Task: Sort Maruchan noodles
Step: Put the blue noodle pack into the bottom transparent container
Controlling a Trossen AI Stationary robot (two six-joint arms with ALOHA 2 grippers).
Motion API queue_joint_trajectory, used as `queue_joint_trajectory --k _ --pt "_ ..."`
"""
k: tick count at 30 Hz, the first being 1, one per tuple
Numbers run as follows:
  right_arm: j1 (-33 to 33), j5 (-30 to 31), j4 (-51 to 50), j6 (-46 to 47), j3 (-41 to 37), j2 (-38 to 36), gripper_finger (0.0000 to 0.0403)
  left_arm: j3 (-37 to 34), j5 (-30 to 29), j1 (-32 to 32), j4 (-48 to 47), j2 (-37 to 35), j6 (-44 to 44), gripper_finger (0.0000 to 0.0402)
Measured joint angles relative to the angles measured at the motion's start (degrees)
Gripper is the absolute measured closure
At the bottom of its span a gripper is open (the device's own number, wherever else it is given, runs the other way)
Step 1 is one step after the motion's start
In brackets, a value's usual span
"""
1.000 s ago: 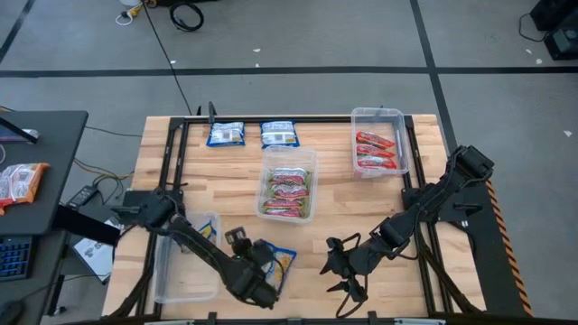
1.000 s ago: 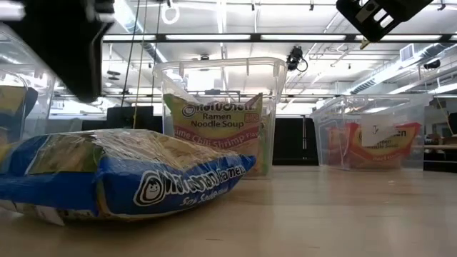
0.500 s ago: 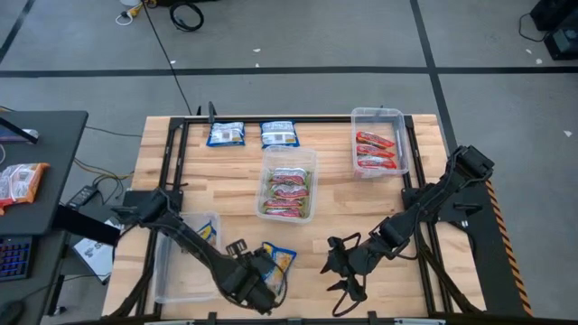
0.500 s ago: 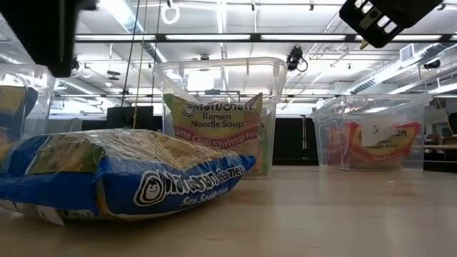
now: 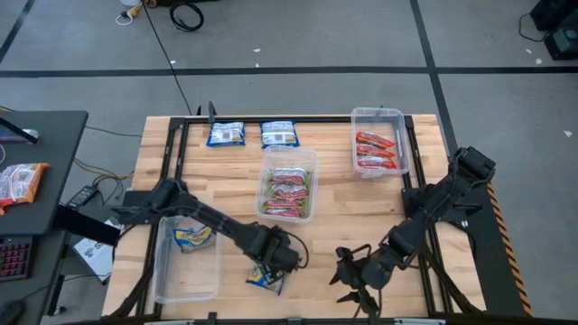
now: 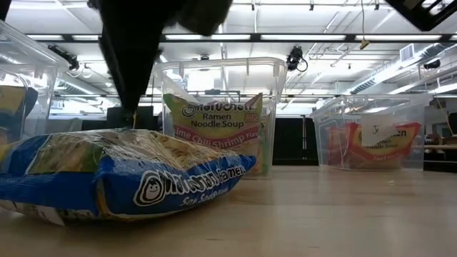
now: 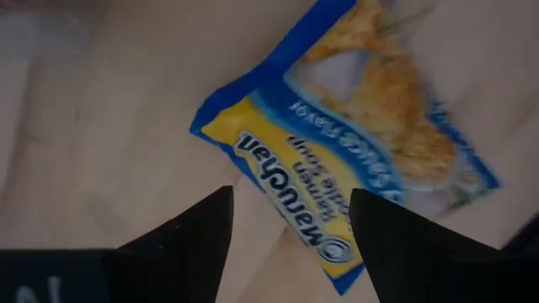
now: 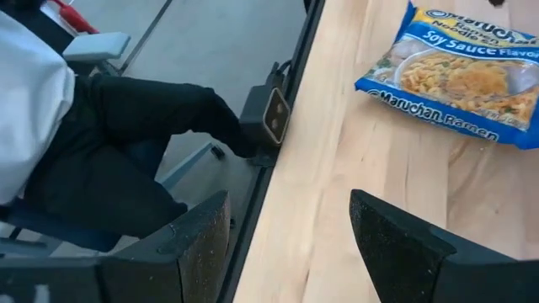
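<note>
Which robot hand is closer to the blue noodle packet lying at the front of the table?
Left. The left gripper hovers right above the blue packet, while the right gripper waits farther off to its side.

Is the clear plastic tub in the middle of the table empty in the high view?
No, the clear rectangular plastic tub in the middle of the table holds several silvery green-pink noodle packets.

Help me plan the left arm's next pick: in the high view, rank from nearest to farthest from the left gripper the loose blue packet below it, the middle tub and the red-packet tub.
From the left gripper:
1. Loose blue packet, just below it near the front edge.
2. Middle tub, table centre.
3. Red-packet tub, far right corner.
</note>
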Motion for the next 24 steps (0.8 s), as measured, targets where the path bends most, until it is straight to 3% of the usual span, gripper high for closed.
queue_joint_trajectory --k 5,11,14,22,24 --pt "2.92 2.55 -0.02 0.0 -0.01 0.0 0.0154 -8.74 5.25 0.89 9.64 -0.94 -0.18 0.0159" --pt "5.01 4.16 -0.48 0.5 -0.01 0.0 0.0154 -15.95 6.26 2.4 14.61 -4.83 -0.53 0.0159" --pt "5.08 4.17 -0.83 2.39 0.0 0.0 0.0154 -19.19 6.96 3.02 16.5 -6.75 -1.54 0.0159" --pt "4.39 4.31 -0.86 2.97 -0.01 0.0 0.0154 -26.97 15.31 2.62 33.53 -7.25 -4.78 0.0159" --pt "4.0 4.31 -0.85 3.03 -0.01 0.0 0.0154 -28.38 15.09 2.6 33.01 -7.15 -5.7 0.0159"
